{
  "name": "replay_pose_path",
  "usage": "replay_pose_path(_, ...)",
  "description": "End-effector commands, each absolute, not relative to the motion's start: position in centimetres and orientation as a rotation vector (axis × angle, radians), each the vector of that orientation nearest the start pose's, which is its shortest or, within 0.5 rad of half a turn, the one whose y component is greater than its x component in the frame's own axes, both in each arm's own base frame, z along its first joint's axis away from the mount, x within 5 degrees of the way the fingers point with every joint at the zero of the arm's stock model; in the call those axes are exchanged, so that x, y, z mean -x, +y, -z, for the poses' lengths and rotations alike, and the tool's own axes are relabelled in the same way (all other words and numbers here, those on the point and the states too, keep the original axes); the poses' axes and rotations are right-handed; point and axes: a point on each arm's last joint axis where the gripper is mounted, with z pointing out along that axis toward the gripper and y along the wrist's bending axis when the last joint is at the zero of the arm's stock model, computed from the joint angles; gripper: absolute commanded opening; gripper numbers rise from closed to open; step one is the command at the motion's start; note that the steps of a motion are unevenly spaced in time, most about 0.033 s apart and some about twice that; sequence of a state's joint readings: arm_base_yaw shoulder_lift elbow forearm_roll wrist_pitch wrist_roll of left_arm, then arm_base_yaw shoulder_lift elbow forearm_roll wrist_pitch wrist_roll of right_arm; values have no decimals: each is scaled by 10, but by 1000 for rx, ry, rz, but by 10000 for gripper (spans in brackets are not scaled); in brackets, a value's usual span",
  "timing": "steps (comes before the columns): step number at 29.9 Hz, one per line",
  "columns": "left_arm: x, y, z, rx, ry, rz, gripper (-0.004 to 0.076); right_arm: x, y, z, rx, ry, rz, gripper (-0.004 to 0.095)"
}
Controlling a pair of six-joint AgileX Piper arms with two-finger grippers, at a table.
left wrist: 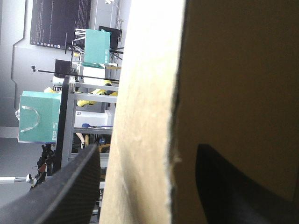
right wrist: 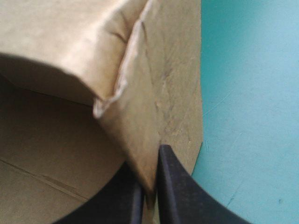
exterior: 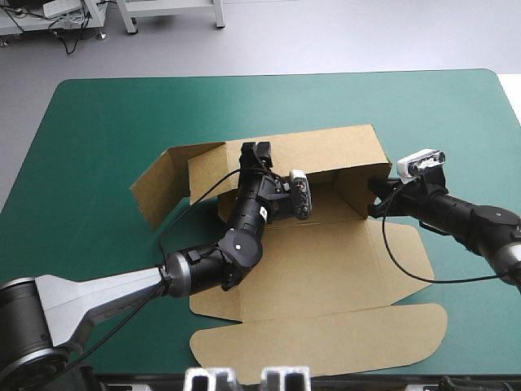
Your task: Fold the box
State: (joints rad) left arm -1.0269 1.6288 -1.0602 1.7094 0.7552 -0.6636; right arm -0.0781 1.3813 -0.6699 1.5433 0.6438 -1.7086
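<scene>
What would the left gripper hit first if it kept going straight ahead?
The box: its raised rear wall stands ahead of the open fingers of the left gripper. Moving on would probably just push that board away, though how much room remains is unclear.

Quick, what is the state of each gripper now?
Left gripper: open, in front of a raised wall of the box.
Right gripper: shut on the box.

A table (exterior: 456, 106) with a plain teal-green cover (exterior: 98, 138), far corners rounded.
</scene>
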Motion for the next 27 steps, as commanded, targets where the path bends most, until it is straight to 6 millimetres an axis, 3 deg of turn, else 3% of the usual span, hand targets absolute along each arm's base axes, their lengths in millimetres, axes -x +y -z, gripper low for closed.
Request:
replay_pose_path(1, -228, -268, -309, -1273, 1258, -775, 438, -259, 41, -249, 464, 2018, -662, -7)
replay_pose_path(8, -202, -286, -316, -1274, 1211, -679, 438, -260, 40, -249, 457, 2023, -650, -7)
replay_pose_path(20, -166, -314, -356, -1185, 1123, -577, 433, -260, 39, -247, 453, 2043, -640, -7)
replay_pose_path(23, -157, -318, -374, -1122, 1112, -558, 394, -260, 39, -247, 450, 2045, -640, -7)
replay_pose_path(27, -155, -312, -411, -979, 1125, -541, 240, -260, 39, -247, 429, 2052, -652, -7)
